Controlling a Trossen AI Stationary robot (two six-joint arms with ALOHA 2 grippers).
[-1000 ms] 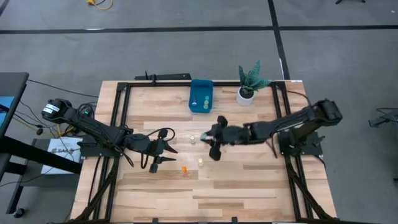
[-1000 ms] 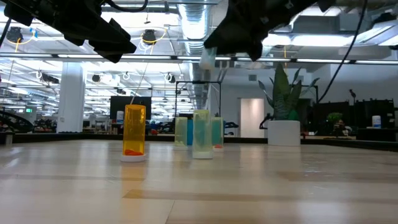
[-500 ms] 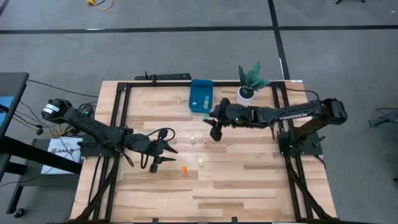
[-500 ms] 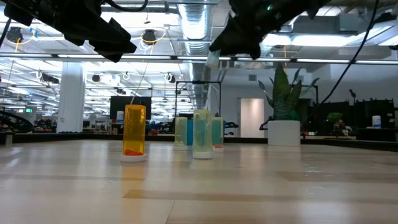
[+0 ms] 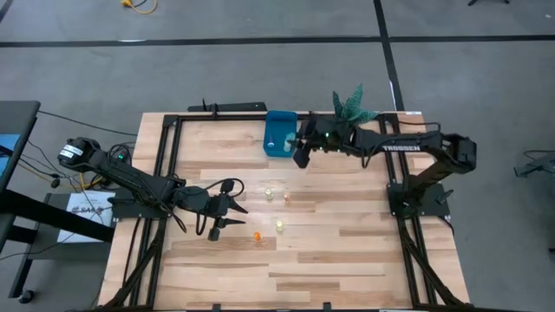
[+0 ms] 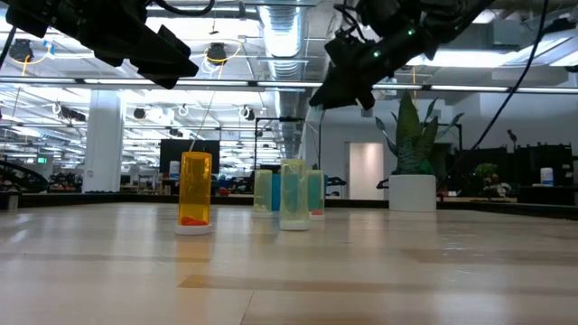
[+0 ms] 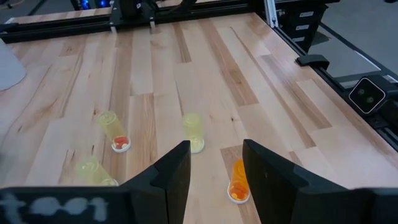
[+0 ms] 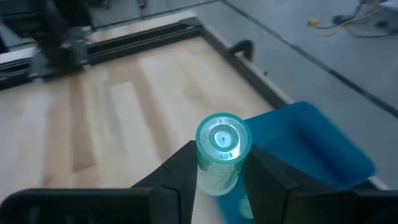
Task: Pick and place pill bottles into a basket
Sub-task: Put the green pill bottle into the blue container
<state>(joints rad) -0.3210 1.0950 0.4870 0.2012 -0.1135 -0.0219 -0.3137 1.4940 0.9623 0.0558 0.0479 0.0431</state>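
Note:
The blue bin (image 5: 278,132) stands at the table's far middle and also shows in the right wrist view (image 8: 314,146). My right gripper (image 5: 300,157) hovers at the bin's right near corner, shut on a green bottle (image 8: 220,155). Several bottles stand on their caps mid-table: two pale ones (image 5: 270,192) (image 5: 287,198), a pale yellow one (image 5: 280,226) and an orange one (image 5: 257,236). My left gripper (image 5: 236,208) hangs open above the table left of them. In its wrist view the orange bottle (image 7: 238,181) shows between its fingers, farther off. My right gripper pinches the green bottle's sides (image 8: 205,167) between its two fingers. One round end (image 8: 222,139) of the bottle faces back toward the wrist. The bottle is lifted clear of the table, beside the bin's wall.
A potted plant (image 5: 349,111) in a white pot (image 6: 413,191) stands right of the bin, close to my right arm. A black frame (image 5: 165,173) runs round the table. Bare wood lies toward the near edge (image 5: 286,277).
My right gripper has carried the green bottle from above the middle of the table toward the far edge, to the blue bin's right near corner, and has stayed shut on it.

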